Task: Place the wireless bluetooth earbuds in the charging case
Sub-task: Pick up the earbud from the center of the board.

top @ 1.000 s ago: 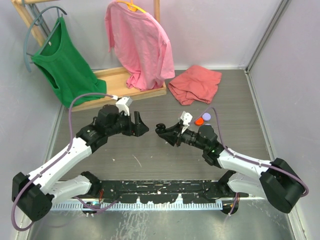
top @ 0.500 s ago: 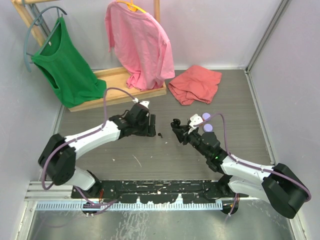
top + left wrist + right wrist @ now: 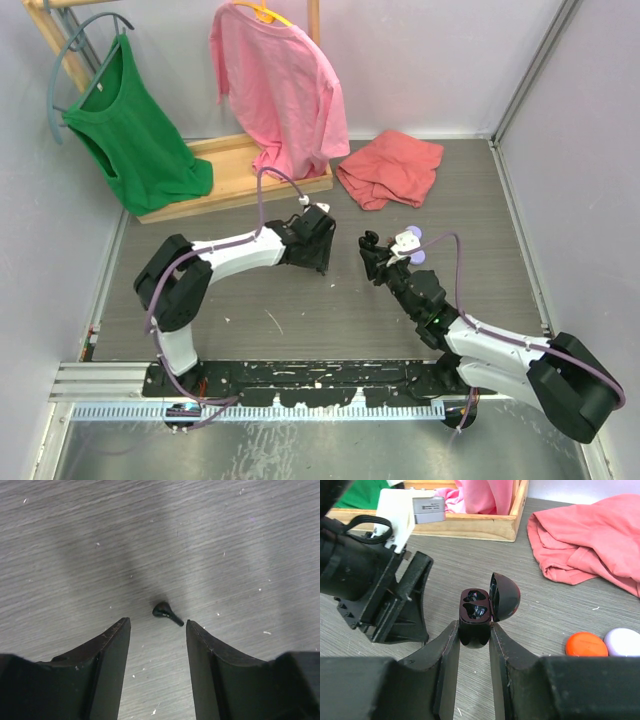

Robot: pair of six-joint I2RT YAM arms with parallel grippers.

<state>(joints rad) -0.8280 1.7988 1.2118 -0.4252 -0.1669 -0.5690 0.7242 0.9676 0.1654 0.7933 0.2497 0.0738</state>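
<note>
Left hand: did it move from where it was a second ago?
Yes. The left hand has slid to the right across the table and now sits just below the right corner of the wooden rack base.

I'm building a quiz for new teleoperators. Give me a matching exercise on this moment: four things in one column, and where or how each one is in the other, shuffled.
Things:
1. black earbud
2. charging case
3. orange disc
4. green top

Places or states:
A. hanging up at the back left
B. gripped between the right fingers, lid open
C. lying on the table just ahead of the open left fingers
D. on the table beside a lavender disc

Pairs: 1-C, 2-B, 3-D, 4-A
</note>
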